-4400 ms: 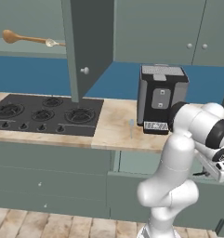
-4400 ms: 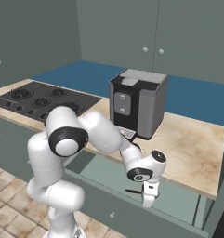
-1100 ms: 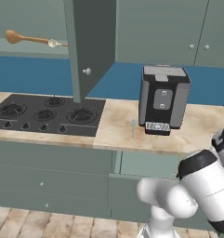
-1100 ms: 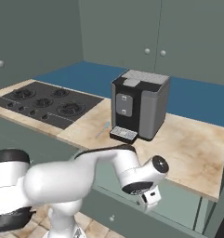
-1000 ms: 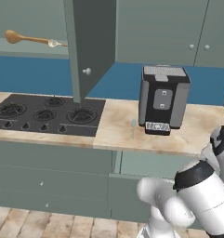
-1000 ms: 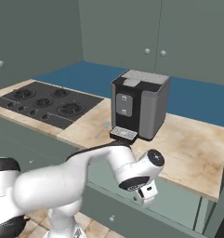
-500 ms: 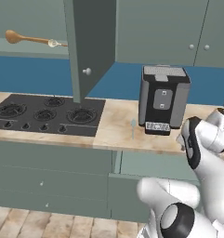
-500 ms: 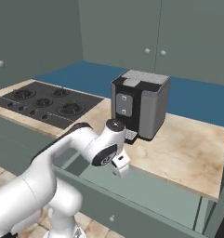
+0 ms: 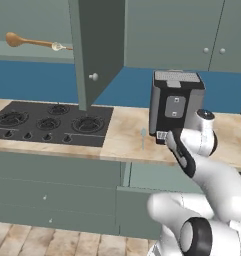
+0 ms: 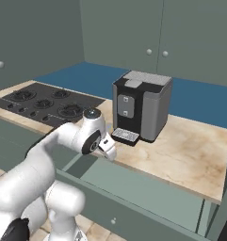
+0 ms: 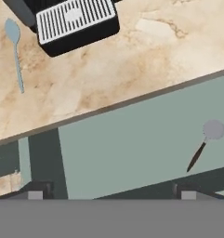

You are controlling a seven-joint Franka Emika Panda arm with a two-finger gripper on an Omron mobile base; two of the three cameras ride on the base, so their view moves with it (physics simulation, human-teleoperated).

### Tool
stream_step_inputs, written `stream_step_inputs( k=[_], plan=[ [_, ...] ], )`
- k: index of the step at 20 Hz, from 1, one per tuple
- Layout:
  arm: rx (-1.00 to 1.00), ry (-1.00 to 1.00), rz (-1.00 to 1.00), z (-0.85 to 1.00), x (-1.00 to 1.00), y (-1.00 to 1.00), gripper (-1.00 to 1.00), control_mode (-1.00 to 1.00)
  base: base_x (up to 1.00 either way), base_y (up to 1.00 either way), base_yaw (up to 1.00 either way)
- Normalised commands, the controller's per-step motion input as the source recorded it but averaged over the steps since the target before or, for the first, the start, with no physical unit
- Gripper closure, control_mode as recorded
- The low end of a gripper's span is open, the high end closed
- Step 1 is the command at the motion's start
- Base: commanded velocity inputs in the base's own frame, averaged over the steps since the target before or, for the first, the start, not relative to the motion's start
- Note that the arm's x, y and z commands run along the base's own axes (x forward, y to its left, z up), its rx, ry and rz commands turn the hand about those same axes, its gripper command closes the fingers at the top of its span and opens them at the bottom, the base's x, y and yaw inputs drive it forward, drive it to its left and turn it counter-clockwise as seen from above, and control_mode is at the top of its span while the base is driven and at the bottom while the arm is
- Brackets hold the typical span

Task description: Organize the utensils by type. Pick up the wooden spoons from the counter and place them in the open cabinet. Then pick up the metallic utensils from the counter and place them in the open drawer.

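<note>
One metal utensil in the drawer, blue-grey spoon left to fetch.

Left base view: wooden spoons [image 9: 34, 42] lie on the cabinet [image 9: 99, 47] shelf; blue-grey spoon [image 9: 143, 138] on the counter [image 9: 127, 130], long axis running front to back.
Right base view: gripper [image 10: 109, 149] over the counter edge above the drawer [image 10: 148, 186].
Hand view: jaws spread, empty. Round-headed utensil [image 11: 205, 142] lies diagonally in the drawer. Advice: align jaws across the spoon's handle, descend square.

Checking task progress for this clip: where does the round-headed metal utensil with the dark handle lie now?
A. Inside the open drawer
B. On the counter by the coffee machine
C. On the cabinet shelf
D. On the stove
A: the hand view shows the round-headed utensil lying on the floor of the open drawer, below the counter edge.
</note>
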Motion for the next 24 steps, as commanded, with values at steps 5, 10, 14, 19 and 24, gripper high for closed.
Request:
stream_step_inputs(
  k=[5, 10, 14, 19, 24],
  plan=[
    [-0.09, 0.00, 0.02, 0.30, 0.72, 0.43, -1.00, -1.00, 0.00, 0.00, 0.00],
    [-0.13, -0.01, 0.00, 0.11, 0.54, 0.54, -1.00, -1.00, 0.00, 0.00, 0.00],
    [-0.12, -0.01, -0.01, 0.00, 0.62, 0.42, -1.00, -1.00, 0.00, 0.00, 0.00],
    [-0.12, 0.00, -0.06, -0.02, 0.53, 0.10, -1.00, -1.00, 0.00, 0.00, 0.00],
    [-0.01, 0.01, 0.00, -0.04, 0.33, 0.01, -1.00, -1.00, 0.00, 0.00, 0.00]
  ],
)
